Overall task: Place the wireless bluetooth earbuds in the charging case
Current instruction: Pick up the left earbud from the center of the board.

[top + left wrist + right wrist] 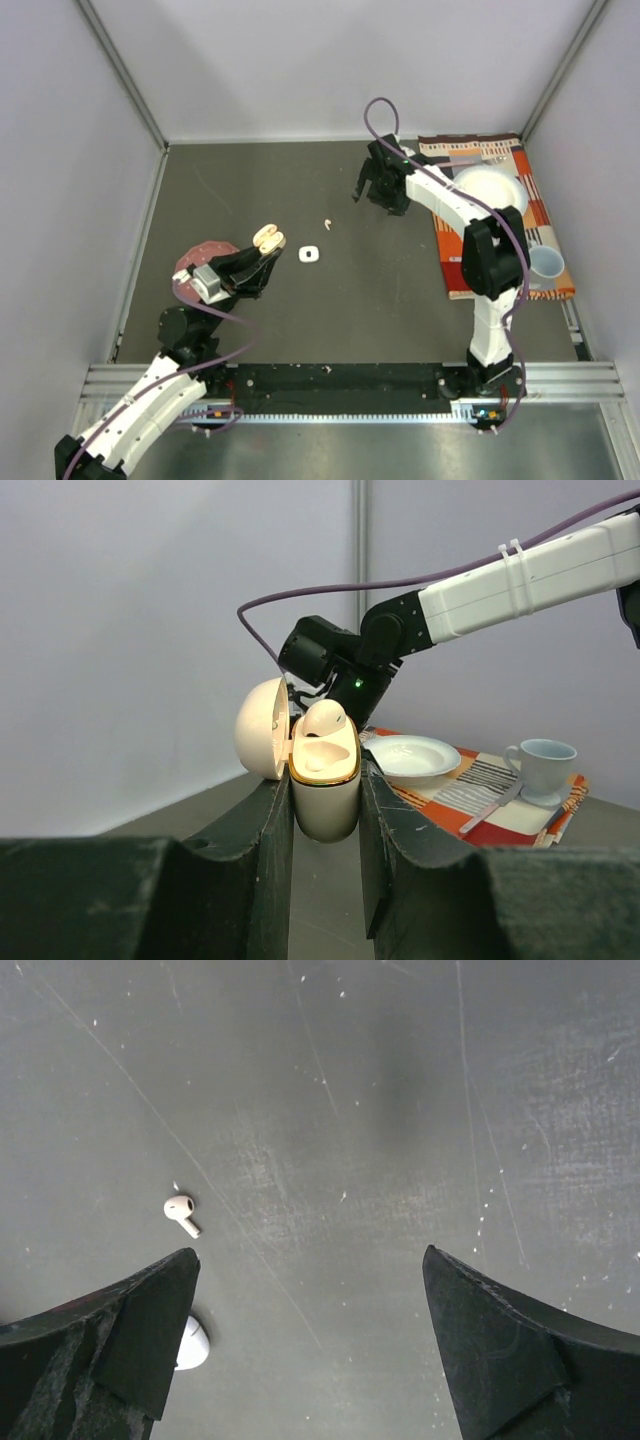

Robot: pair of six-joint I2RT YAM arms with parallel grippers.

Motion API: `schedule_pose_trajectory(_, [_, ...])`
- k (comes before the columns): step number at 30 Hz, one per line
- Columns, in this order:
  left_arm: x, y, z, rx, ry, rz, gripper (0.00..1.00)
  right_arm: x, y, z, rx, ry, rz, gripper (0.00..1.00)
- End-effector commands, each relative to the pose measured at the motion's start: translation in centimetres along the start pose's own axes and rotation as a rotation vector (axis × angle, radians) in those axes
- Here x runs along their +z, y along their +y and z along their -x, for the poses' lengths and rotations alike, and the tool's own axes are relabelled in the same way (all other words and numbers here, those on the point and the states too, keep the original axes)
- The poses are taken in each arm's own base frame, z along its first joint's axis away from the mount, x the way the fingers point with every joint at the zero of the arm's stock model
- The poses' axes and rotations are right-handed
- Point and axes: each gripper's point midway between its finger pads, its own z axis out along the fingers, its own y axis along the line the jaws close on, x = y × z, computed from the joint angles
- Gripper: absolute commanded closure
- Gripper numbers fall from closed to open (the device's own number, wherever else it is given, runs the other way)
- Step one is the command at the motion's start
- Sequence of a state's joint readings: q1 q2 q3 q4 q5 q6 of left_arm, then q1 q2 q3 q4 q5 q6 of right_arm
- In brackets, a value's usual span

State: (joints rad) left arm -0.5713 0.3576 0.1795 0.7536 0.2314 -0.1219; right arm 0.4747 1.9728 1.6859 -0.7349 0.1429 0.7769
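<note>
My left gripper (325, 780) is shut on a pale peach charging case (325, 805), held upright above the table with its lid (262, 728) swung open to the left. One peach earbud (323, 718) sits in the case's far slot; the near slot shows empty. In the top view this case (268, 237) is left of centre, with a small closed white case (309, 254) lying just right of it. A loose pale peach earbud (327, 222) lies on the table. My right gripper (310, 1260) hangs open above the bare table, the earbud (180, 1212) ahead of its left finger.
The white case (192, 1345) is half hidden behind my right gripper's left finger. A striped placemat (530, 215) at the right holds a white bowl (490, 188), a cup (546, 262) and cutlery. A dark red disc (198, 256) lies under the left arm.
</note>
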Motion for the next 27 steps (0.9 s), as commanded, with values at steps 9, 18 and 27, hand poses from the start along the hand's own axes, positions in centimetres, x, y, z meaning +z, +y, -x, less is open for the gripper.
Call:
schedule_pose_trajectory(9, [-0.2, 0.3, 1.2, 0.058, -0.022, 0.013, 1.00, 1.0, 6.5, -1.8, -0.168, -0.063, 0.028, 0.25])
schedule_pose_trajectory(18, [-0.2, 0.1, 1.8, 0.059, -0.039, 0.010, 1.00, 3.5, 8.7, -4.0, -0.293, -0.050, 0.022, 0.36])
schedule_pose_trajectory(27, [-0.3, 0.4, 1.3, 0.069, -0.023, 0.024, 1.00, 4.2, 10.4, -4.4, -0.355, -0.064, 0.036, 0.41])
